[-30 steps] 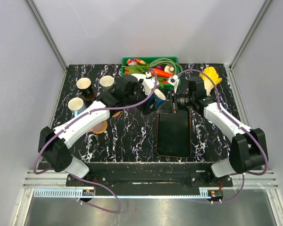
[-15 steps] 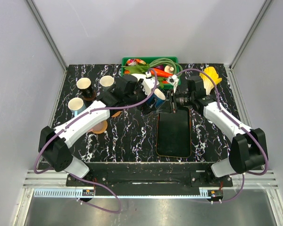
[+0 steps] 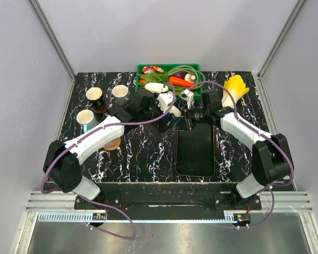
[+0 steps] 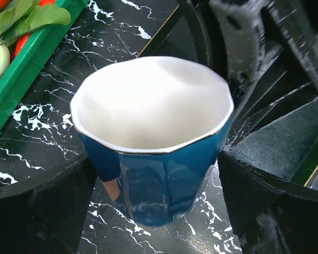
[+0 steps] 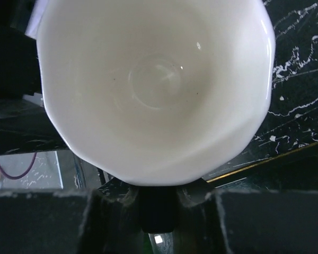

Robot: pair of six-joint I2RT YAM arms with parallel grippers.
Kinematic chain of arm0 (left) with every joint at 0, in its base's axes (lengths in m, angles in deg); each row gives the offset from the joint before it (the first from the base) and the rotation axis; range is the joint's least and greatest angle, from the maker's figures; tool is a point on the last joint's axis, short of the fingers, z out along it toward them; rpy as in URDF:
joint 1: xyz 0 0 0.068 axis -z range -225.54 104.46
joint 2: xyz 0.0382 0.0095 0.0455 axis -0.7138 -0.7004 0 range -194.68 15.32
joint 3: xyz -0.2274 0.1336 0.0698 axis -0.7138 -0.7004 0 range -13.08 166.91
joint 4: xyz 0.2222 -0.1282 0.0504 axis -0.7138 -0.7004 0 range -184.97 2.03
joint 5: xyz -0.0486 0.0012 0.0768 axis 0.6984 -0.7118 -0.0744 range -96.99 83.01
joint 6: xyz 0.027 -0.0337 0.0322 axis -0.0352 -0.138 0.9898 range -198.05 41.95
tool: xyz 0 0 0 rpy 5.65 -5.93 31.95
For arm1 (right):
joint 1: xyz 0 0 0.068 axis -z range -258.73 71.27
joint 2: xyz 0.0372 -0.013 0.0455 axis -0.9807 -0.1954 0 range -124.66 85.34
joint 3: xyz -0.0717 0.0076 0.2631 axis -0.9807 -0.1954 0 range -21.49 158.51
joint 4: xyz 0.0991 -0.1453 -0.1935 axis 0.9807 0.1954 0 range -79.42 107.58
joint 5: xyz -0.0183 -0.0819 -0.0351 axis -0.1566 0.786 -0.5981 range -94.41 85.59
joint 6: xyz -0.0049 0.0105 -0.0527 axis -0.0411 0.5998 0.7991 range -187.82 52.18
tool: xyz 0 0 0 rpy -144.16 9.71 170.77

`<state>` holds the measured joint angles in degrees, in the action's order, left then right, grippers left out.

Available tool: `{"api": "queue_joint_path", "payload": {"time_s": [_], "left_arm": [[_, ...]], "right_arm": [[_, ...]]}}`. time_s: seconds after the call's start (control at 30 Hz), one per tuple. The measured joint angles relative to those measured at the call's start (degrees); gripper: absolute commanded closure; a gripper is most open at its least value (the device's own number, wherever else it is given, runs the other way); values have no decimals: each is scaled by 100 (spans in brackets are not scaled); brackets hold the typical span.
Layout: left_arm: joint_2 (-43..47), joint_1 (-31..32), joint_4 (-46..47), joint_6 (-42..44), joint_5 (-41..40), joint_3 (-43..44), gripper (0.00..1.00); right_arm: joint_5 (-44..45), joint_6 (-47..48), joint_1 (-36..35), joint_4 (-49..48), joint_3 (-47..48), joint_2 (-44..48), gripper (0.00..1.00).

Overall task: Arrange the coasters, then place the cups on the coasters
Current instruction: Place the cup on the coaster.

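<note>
A blue cup (image 4: 153, 159) with a cream-white inside stands between my left gripper's (image 4: 156, 209) fingers, which are open, with a gap on each side. My right gripper (image 5: 158, 211) is shut on the dark handle of this cup (image 5: 153, 84), just under its rim. In the top view both grippers meet at the black tray's far end. Three more cups stand at the back left: a dark one (image 3: 94, 95), a teal one (image 3: 120, 92) and a light blue one (image 3: 86, 117). An orange-brown coaster (image 3: 112, 143) lies beside my left forearm.
A black rectangular tray (image 3: 195, 153) lies in front of the right arm. A green basket (image 3: 197, 67) of vegetables stands at the back middle, close behind the grippers. A yellow object (image 3: 234, 86) lies at the back right.
My left gripper's jaws have widened away from the blue cup. The right arm has swung left, closer to the left gripper.
</note>
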<state>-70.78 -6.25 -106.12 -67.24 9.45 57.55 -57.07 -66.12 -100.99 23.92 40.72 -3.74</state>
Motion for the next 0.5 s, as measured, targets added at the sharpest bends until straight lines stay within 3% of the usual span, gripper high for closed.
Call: {"api": "queue_joint_path", "payload": {"time_s": [0.5], "left_arm": [[286,-181,323,33,55,-446,1]], "right_arm": [[1259,-2,-227,315,164,-758,100]]}}
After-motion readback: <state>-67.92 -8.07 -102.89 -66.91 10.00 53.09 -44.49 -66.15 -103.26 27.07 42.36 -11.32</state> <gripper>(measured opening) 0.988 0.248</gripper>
